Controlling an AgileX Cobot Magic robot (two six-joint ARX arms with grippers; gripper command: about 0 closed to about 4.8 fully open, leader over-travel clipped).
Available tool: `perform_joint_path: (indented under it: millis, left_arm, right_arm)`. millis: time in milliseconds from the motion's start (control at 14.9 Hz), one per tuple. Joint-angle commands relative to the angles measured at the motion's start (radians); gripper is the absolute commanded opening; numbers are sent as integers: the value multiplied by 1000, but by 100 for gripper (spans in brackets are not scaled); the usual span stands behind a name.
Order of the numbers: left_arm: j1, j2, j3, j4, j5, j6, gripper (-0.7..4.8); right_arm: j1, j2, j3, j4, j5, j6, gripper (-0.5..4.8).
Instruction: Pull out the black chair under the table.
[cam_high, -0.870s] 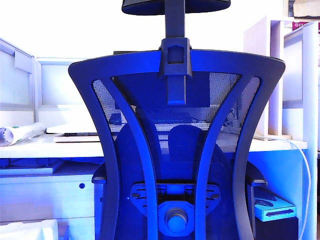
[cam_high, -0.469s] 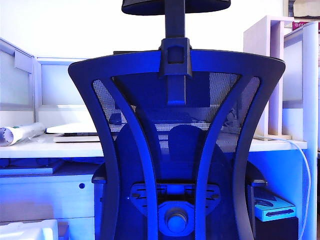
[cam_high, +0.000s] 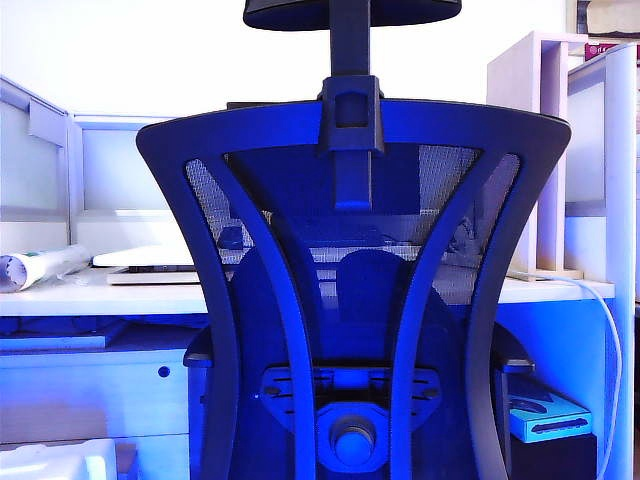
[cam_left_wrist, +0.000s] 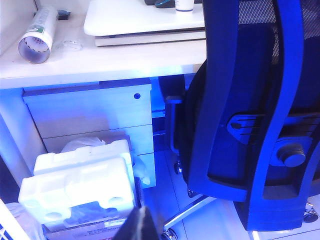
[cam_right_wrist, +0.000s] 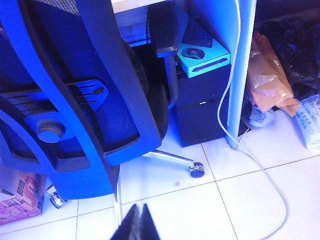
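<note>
Nothing has changed: the black chair (cam_high: 352, 290) stays tucked under the tabletop (cam_high: 110, 295), untouched. Left end effector (cam_left_wrist: 141, 226) and right end effector (cam_right_wrist: 137, 223) hang clenched behind it, so pulling hasn't begun.

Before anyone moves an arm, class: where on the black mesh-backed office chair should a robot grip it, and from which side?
Probably the black mesh-backed office chair by an outer upright of its hourglass plastic frame, approached from behind: the back faces the camera and the strut looks narrow. Both end effectors, left and right, hang low, shut, apart from it.

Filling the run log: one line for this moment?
black chair: tucked at table | left gripper: shut, clear of chair | right gripper: shut, clear | pull: not begun
</note>
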Motion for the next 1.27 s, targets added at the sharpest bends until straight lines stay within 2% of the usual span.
perform_joint_path:
  millis: [67, 201, 268, 335, 536, 670, 803, 1004, 1138, 1205, 1272]
  left_arm:
    - [1, 0, -1, -16, 15, 2, -5]
    - [1, 0, -1, 18, 77, -4, -5]
    - [1, 0, -1, 53, 137, -23, -5]
    - [1, 0, -1, 89, 205, -42, -5]
    - [1, 0, -1, 159, 324, -64, -5]
    - [1, 0, -1, 214, 351, -116, -5]
    - [1, 0, -1, 279, 369, -158, -5]
    - [1, 0, -1, 349, 371, -210, -5]
    - [0, 0, -1, 366, 400, -233, -5]
    - [0, 0, -1, 375, 431, -233, -5]
    - [0, 0, -1, 385, 449, -234, -5]
  right_arm:
    - [0, -1, -5, 8, -2, 2, -6]
    - [1, -1, -4, 14, -5, 2, -6]
    - [1, -1, -4, 27, -11, 2, -6]
    - [1, -1, -4, 58, -54, 2, -6]
    - [2, -2, -4, 191, -203, 2, -6]
    - [2, -2, -4, 297, -318, 3, 10]
    - [2, -2, 11, 346, -426, 10, 122]
    - [3, -2, 78, 347, -458, 98, 260]
    - [3, 0, 134, 363, -462, 157, 295]
    - [3, 0, 159, 372, -463, 169, 338]
    - [3, 1, 184, 374, -467, 187, 350]
